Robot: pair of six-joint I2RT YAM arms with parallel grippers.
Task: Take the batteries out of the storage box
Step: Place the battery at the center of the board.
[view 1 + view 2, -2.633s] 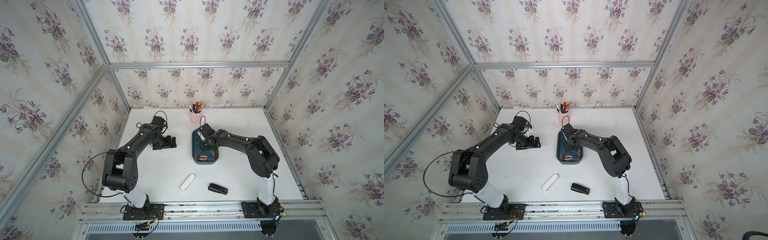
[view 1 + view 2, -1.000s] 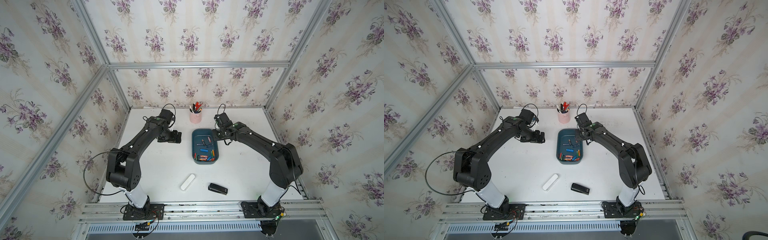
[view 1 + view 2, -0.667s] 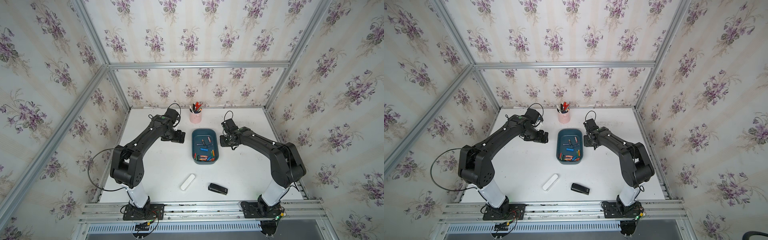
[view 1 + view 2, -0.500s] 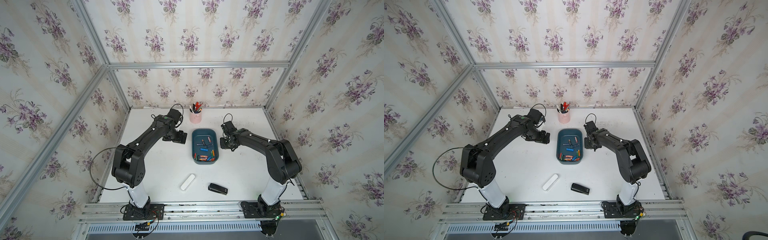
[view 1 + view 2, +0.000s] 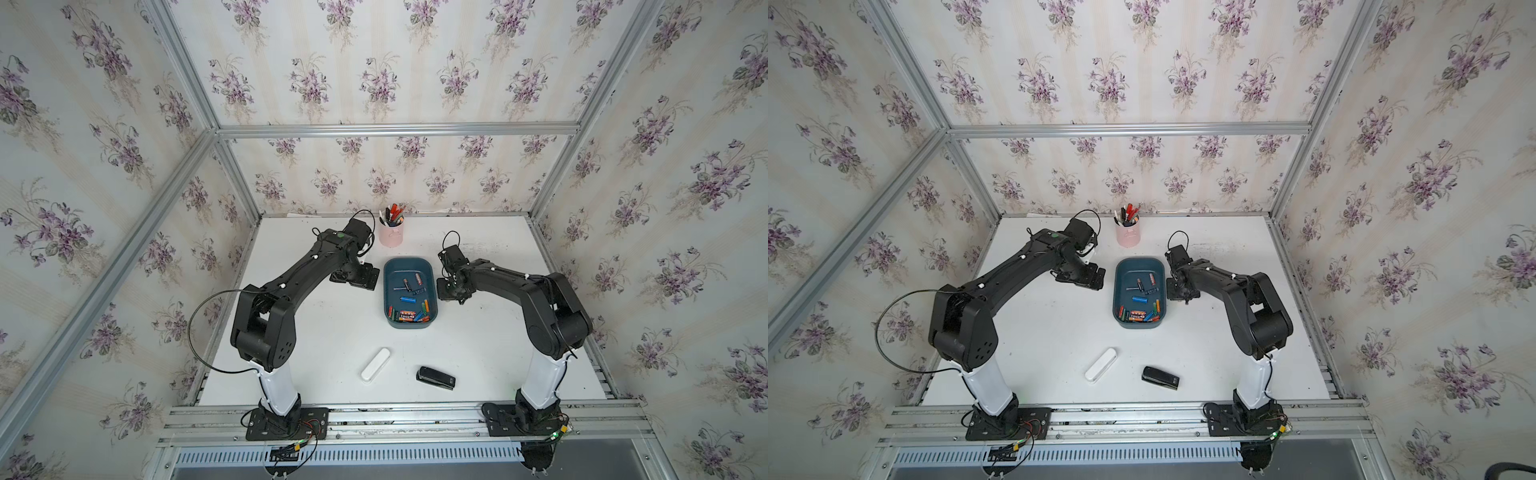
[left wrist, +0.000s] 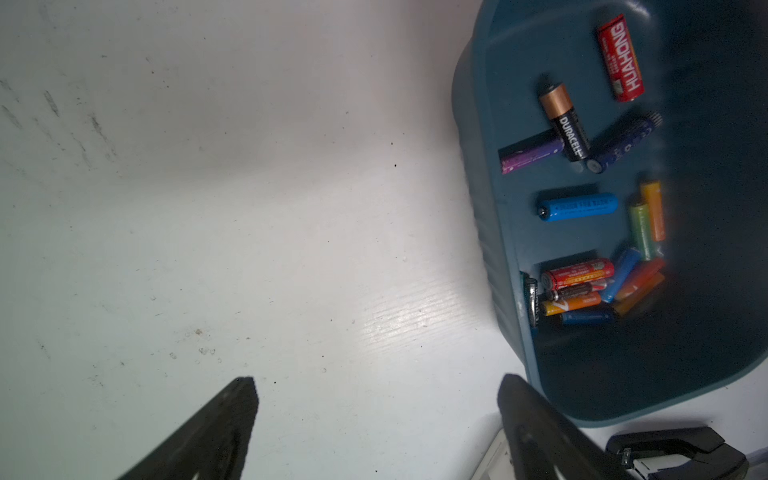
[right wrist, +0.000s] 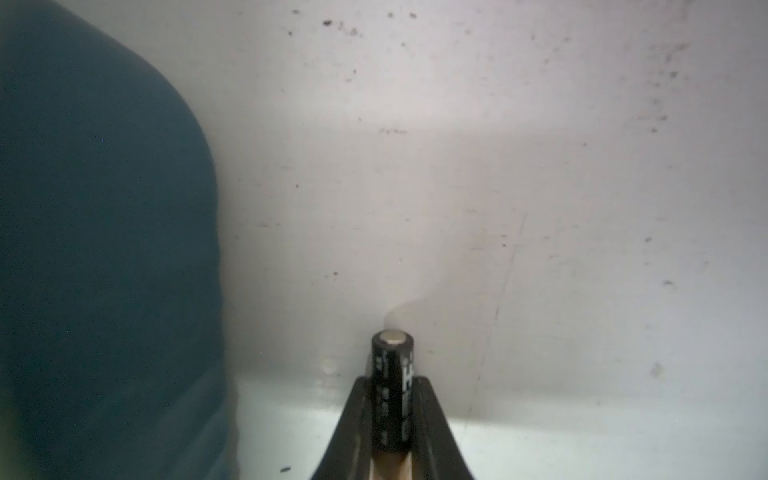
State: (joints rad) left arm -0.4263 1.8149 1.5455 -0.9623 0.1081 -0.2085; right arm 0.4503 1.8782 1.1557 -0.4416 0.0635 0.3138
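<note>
The right gripper [image 7: 391, 380] pinches a black cylindrical battery [image 7: 390, 357] just right of the shallow teal plastic storage box [image 5: 395, 270]; the left gripper [image 6: 376, 382] gapes wide, empty, just left of it.

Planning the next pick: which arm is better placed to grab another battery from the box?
Probably left: the left gripper is open, empty, beside the storage box; right gripper grips a black battery outside it.

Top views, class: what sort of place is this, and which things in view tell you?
Probably a robot test booth dressed as a room, not a home: floral wallpaper panels sit in an aluminium frame, and two robot arms are bolted to a rail at the white table's front edge.
</note>
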